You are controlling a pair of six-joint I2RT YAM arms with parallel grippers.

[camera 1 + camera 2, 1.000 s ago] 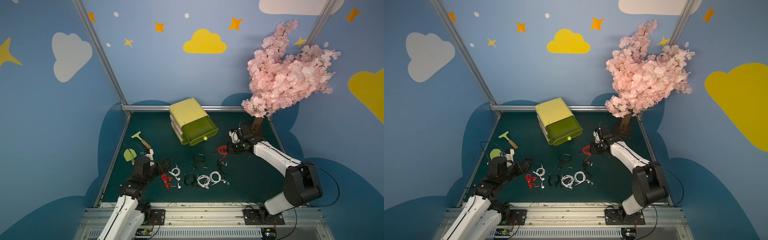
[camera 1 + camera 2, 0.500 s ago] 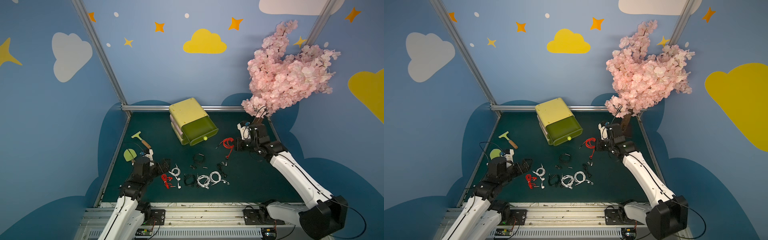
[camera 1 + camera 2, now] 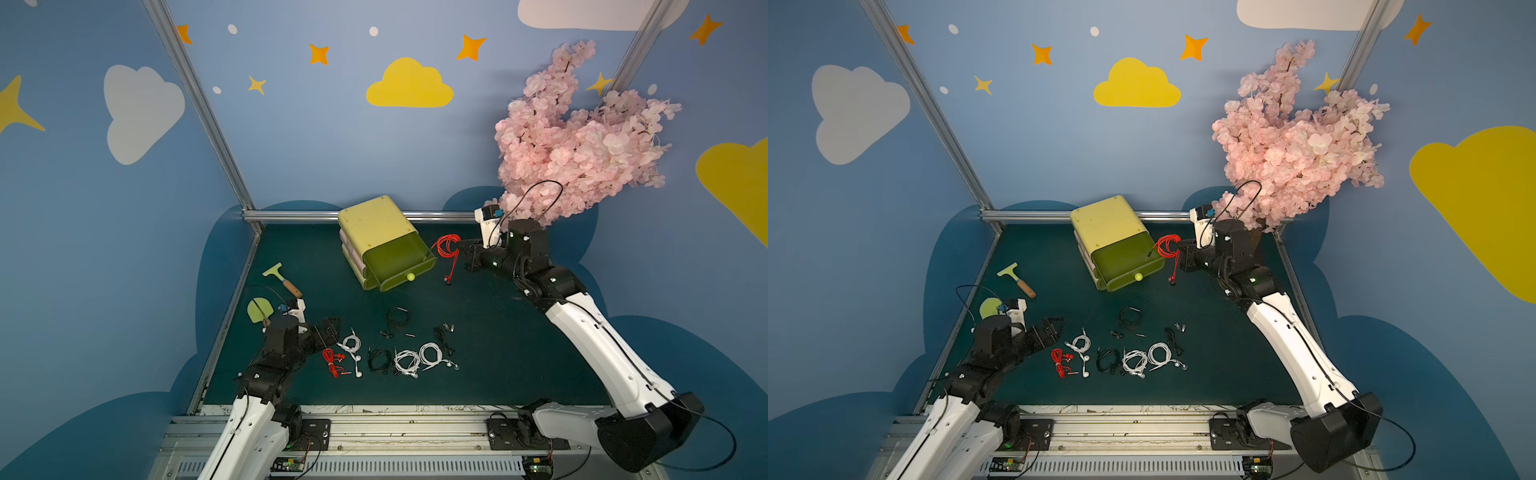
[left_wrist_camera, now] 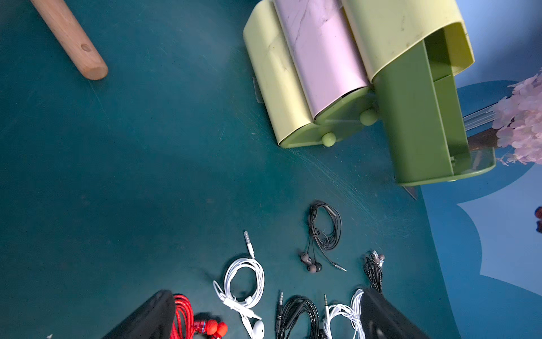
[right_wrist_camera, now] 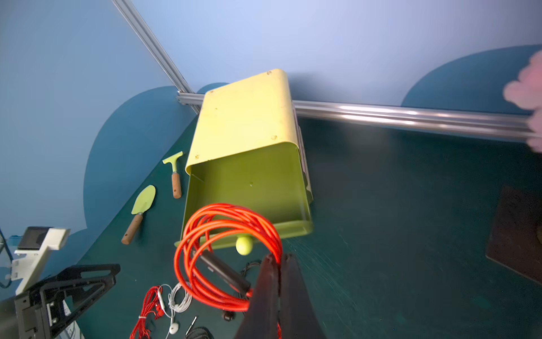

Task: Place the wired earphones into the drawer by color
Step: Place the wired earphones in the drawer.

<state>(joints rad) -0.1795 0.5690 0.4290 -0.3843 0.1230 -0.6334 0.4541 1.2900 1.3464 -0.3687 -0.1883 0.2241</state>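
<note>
Swung up off the table (image 3: 498, 332) to the open drawer (image 3: 399, 259), now just ahead of the right gripper (image 3: 461, 249), with the left gripper (image 3: 329, 328) idling wide beside the other earphones (image 3: 405, 359); clamped tight on the red earphones (image 3: 448, 245), dangling off the right tips; leaves only the drop inside
</note>
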